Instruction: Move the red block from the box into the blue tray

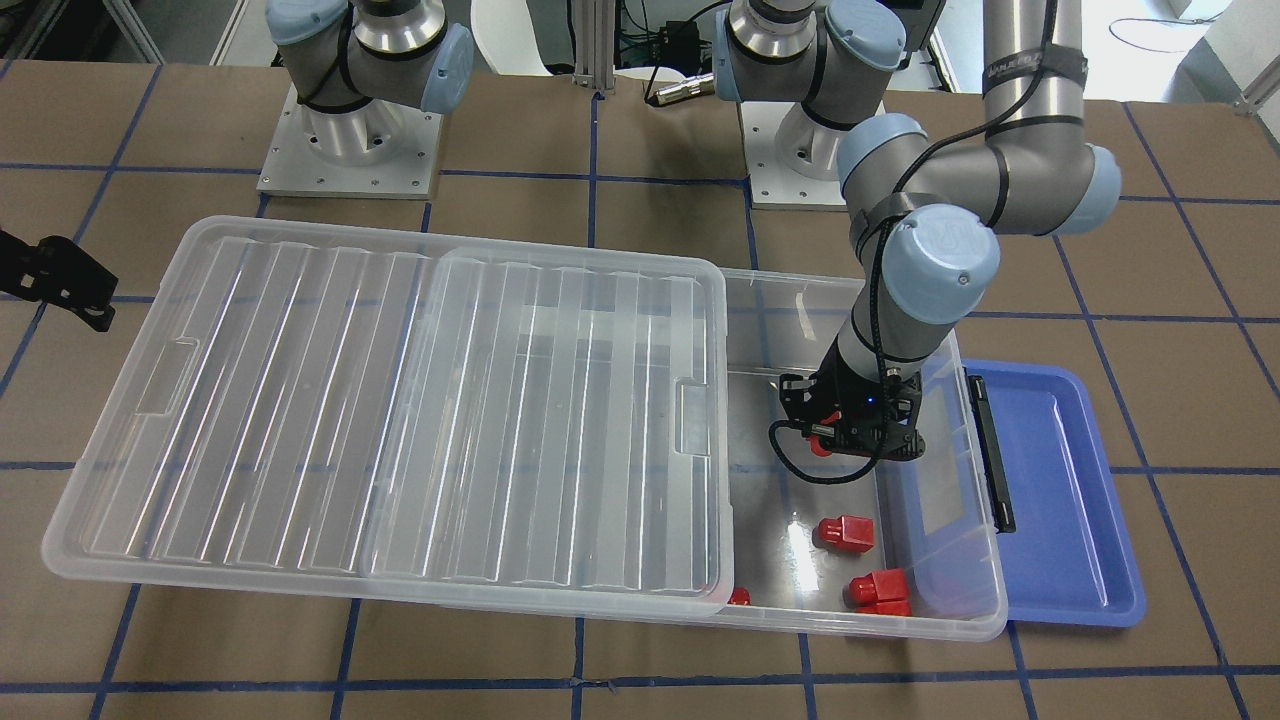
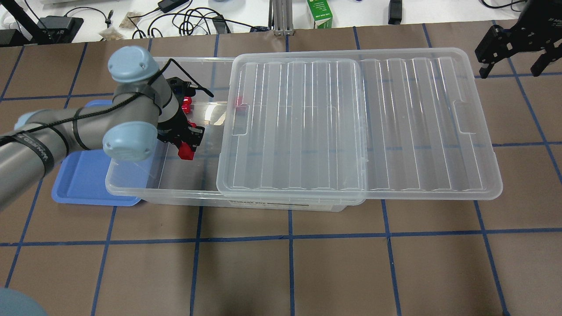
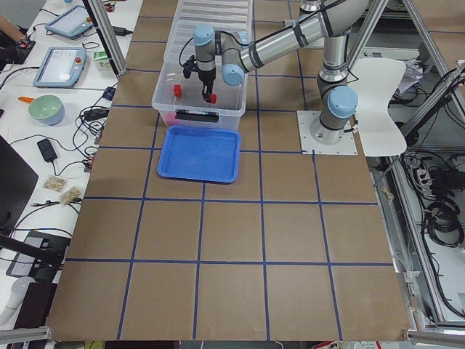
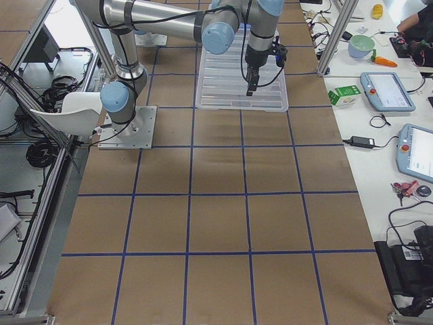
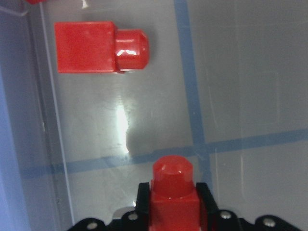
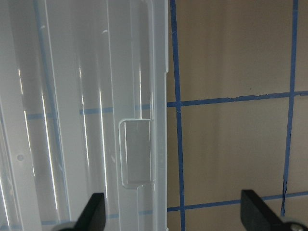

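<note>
The left claw [image 2: 186, 147] is clamping the red block [image 5: 173, 197], with the stub pointing away from the claw. It is holding the block inside the uncovered end of the box [image 1: 1003, 590], above the floor. Other blocks [image 1: 845, 533] are lying on that floor. The tray [image 1: 1060, 480] is sitting on the counter [image 1: 640, 660] just beside this end. The right claw [image 6: 175, 214] is hanging with fingers apart over the edge of the lid [image 1: 400, 400].
</note>
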Action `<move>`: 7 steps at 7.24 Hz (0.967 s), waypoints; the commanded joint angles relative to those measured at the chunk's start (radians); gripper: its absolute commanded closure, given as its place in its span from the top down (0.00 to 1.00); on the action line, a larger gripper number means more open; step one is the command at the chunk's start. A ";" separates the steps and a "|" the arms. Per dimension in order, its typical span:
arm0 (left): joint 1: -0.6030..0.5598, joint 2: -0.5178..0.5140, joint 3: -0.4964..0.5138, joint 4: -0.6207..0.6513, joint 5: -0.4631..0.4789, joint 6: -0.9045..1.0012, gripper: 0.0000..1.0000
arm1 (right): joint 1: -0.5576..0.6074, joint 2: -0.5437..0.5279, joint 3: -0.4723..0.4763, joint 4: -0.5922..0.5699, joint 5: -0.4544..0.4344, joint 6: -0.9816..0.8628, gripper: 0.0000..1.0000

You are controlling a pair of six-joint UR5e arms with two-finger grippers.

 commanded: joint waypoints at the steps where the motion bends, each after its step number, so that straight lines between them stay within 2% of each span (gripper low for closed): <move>1: 0.012 0.035 0.185 -0.222 0.003 -0.005 0.00 | -0.031 0.002 0.047 -0.013 -0.030 -0.032 1.00; 3: 0.092 0.055 0.230 -0.295 0.017 0.039 0.00 | -0.110 0.007 0.139 -0.020 -0.050 -0.067 1.00; 5: 0.197 0.072 0.222 -0.306 0.024 0.219 0.00 | -0.147 0.007 0.190 -0.022 -0.065 -0.067 1.00; 7: 0.356 0.045 0.208 -0.298 0.003 0.394 0.00 | -0.148 0.008 0.224 -0.063 -0.073 -0.063 1.00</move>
